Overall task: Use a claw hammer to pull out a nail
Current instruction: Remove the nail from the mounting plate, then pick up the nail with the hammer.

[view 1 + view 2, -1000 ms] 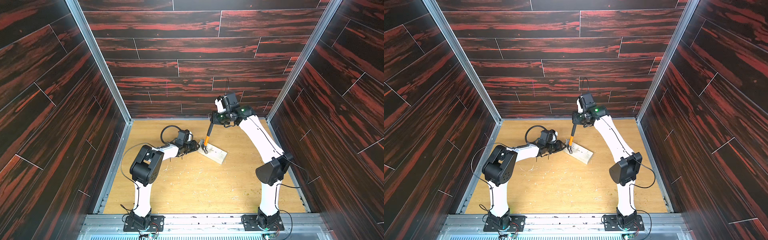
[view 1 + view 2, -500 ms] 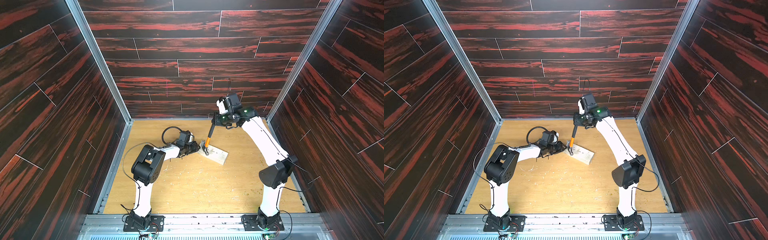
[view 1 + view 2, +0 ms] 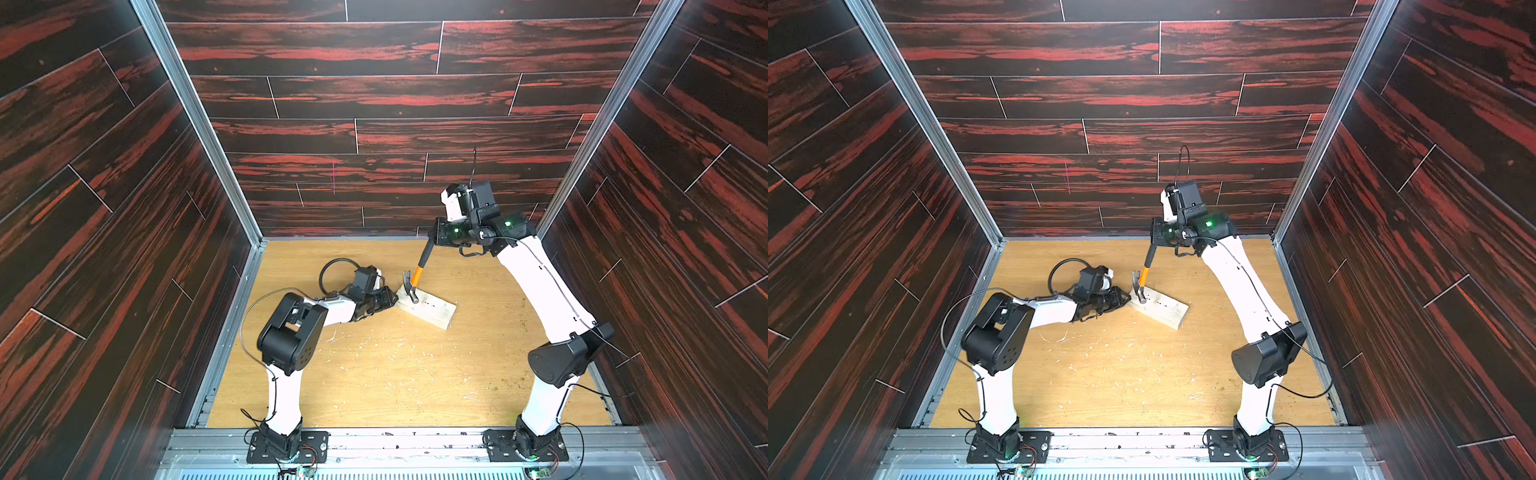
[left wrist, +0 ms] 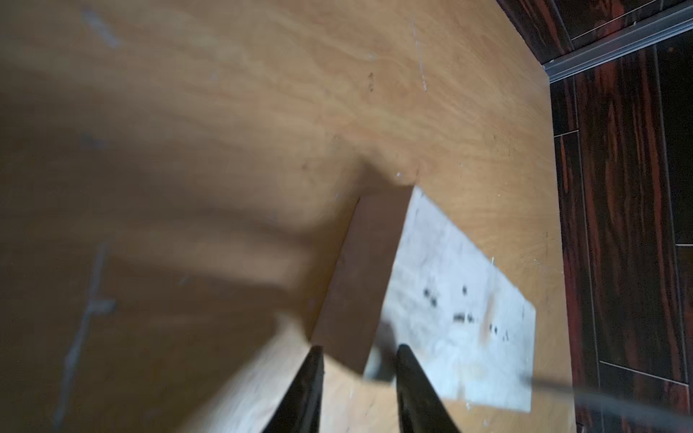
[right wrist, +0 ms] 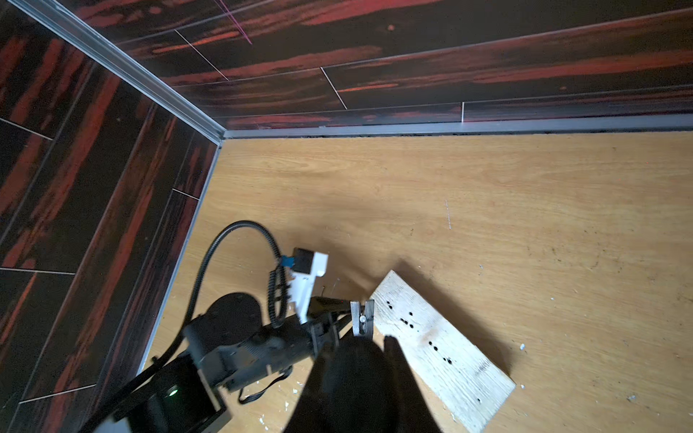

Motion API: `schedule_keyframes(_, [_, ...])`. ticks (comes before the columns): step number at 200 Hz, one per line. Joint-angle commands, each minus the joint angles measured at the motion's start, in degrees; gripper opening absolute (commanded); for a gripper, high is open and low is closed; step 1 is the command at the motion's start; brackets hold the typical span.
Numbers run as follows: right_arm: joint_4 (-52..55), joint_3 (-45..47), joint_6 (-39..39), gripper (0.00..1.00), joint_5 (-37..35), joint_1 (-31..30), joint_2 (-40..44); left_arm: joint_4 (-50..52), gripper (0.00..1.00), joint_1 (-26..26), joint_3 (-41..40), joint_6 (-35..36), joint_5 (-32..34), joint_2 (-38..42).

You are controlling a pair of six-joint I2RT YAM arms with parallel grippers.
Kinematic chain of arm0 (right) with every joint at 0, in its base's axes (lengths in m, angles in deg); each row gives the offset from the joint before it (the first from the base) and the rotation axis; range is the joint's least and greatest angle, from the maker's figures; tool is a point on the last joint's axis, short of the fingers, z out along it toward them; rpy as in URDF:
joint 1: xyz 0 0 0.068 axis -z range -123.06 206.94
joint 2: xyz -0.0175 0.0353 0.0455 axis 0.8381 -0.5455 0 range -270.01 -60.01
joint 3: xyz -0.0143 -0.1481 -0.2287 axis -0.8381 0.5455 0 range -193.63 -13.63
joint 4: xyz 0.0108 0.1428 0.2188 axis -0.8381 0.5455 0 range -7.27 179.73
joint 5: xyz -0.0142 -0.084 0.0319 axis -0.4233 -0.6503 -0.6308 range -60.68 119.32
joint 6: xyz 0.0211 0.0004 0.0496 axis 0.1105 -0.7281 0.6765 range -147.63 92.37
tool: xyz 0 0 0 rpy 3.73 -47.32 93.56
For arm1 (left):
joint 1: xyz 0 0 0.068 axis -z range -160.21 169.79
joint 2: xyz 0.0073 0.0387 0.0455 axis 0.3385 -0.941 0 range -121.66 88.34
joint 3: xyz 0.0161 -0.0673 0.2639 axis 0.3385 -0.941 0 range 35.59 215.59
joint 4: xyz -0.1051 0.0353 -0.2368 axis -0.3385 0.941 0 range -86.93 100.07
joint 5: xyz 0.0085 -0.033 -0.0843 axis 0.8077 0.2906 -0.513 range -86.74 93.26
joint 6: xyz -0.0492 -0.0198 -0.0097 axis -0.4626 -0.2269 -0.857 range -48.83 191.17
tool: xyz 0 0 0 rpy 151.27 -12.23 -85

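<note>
With the nail out of the wood, step: you are lifting the hammer with it in the claw. The claw hammer (image 3: 418,274) stands handle-up, leaning to the far right, with its steel head in the air above the left end of the wooden block (image 3: 432,309). In the right wrist view the head of the nail (image 5: 362,318) sits in the fork.
Right gripper (image 3: 434,243): clamped on the black handle, well above the block.
Left gripper (image 3: 386,297): low at the block's left end, just beside the hammer head. Its fingers (image 4: 311,390) stand apart with the block's edge between them. That view is blurred, so you cannot tell whether they pinch the wood.
Next move: by my judgement, carry the hammer clear and bring the left gripper to the claw to take the nail. Go slowly.
Risk: the fork could slip off the nail head.
Surface: your table (image 3: 395,395) is pale wood, strewn with light chips (image 3: 365,353). Dark holes (image 5: 407,322) dot the block's top.
Room: dark, red-streaked plank walls (image 3: 374,95) on the left, far and right sides, with metal corner posts (image 3: 199,124).
</note>
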Motion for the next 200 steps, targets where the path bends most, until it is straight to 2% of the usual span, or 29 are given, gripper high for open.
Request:
schedule_keyframes(1, [-3.4,1.7,0.5,0.0,2.8,0.1,5.3,-7.0,0.4,-1.2,-5.3,0.3,-0.9,7.3])
schedule_keyframes(43, [-10.2,10.7,2.0,0.0,12.6,0.1,12.5,-19.6,0.48,-1.2,-16.2,10.1,-5.5,20.8])
schedule_keyframes(85, [-11.3,14.1,2.5,0.0,18.1,0.1,16.7,-17.9,0.47,-1.2,-24.5,25.8,-9.6,30.4])
schedule_keyframes(127, [-12.6,16.4,3.2,0.0,20.6,0.1,19.2,-20.7,0.45,-1.2,-27.3,28.6,-12.8,34.9])
schedule_keyframes(132, [-12.4,16.4,3.1,0.0,22.5,0.1,19.2,-20.4,0.45,-1.2,-27.2,28.8,-13.1,35.1])
schedule_keyframes(200, [-11.4,17.8,2.6,0.0,25.6,0.1,19.3,-13.0,0.44,-1.2,-23.7,34.3,-12.7,34.3])
